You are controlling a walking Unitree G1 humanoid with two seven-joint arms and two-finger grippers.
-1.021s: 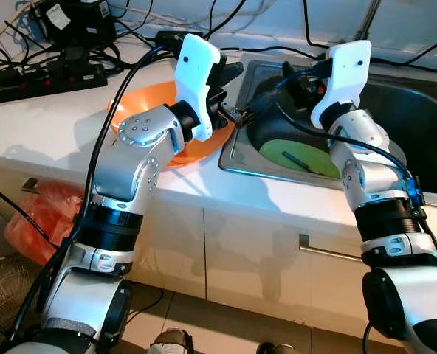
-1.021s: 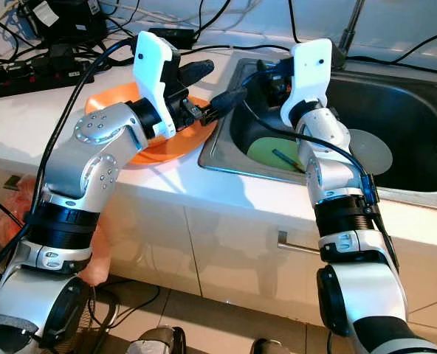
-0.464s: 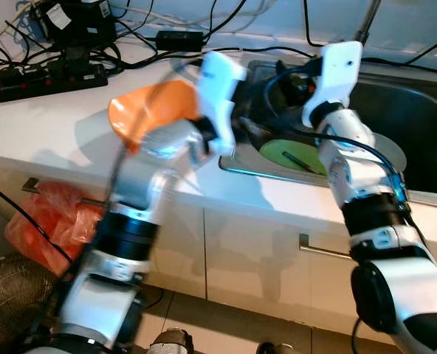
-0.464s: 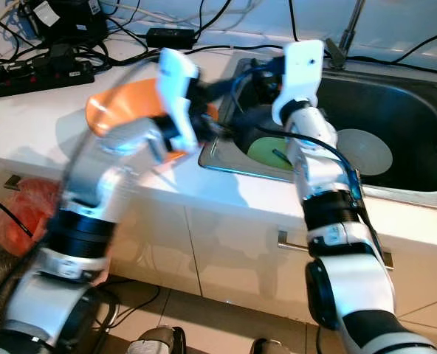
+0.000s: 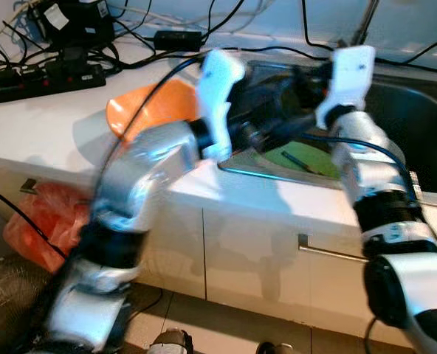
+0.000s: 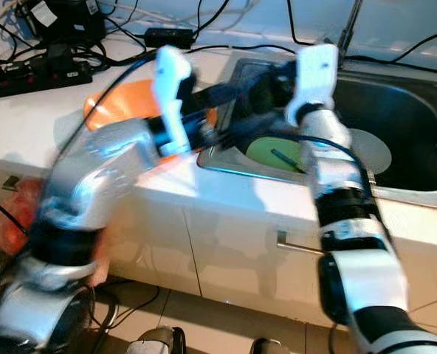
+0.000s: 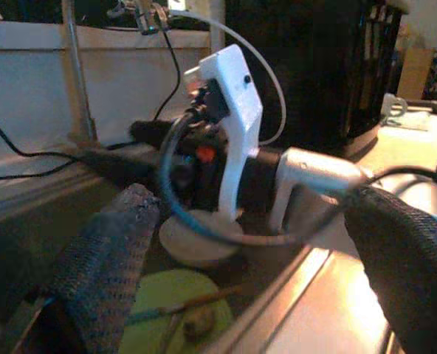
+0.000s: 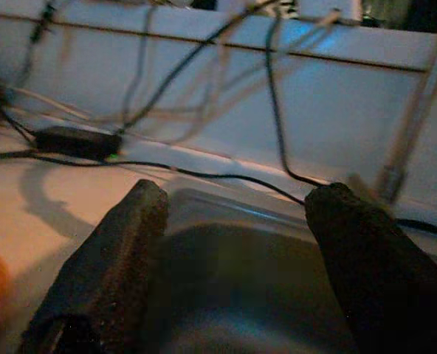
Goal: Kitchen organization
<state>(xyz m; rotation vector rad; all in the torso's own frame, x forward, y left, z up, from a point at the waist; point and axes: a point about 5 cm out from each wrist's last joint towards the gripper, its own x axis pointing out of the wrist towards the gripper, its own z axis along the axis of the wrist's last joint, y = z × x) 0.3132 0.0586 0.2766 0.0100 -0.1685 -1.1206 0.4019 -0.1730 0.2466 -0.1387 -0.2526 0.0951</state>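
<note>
A: Where do the head cameras sit?

B: High, looking forward and down over the white worktop (image 5: 49,125) at the sink (image 5: 418,110). Both eyes share it, along with the green plate (image 6: 274,153) inside and both arms, which are blurred.

A: And the left wrist camera?

B: It looks along its own black fingers (image 7: 104,269), close over the sink, facing the right arm's white wrist housing (image 7: 237,110) across the basin. The green plate (image 7: 170,295) lies just below.

A: The right wrist?

B: Close above the sink's far rim (image 8: 226,203), looking between its fingers (image 8: 108,258) toward the back wall and cables.
</note>
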